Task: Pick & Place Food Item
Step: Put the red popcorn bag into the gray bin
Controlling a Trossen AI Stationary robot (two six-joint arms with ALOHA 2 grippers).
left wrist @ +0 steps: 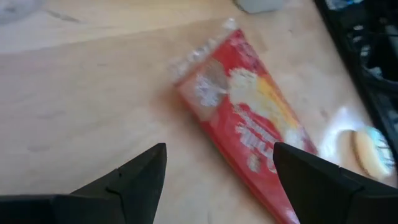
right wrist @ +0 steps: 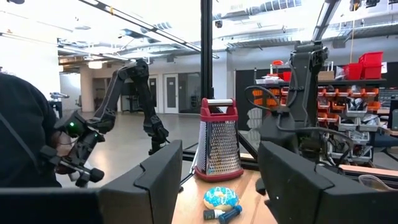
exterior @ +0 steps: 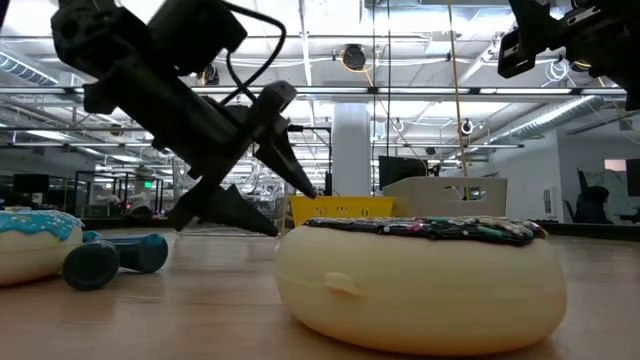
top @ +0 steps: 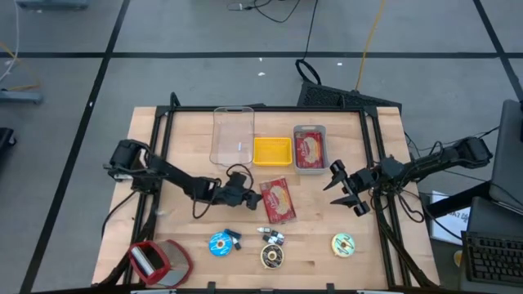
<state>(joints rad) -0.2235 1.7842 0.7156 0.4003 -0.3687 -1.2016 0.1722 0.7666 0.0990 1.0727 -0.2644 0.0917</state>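
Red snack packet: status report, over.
Left gripper open beside red snack packet, packet flat on table. Right gripper open, clear at right edge. Nothing blocking.

A: Is any text, label or number reading clearly at this moment?

B: No. The red snack packet (left wrist: 249, 118) is showing pale printed lettering in the left wrist view, but it is blurring beyond reading.

A: Is the second packet reading any better?

B: No. The packet in the grey tray (top: 310, 149), lying at about one o'clock from the table centre in the high view, is displaying markings too small to make out.

A: Any signs in the room beyond?

B: None are reading legibly.
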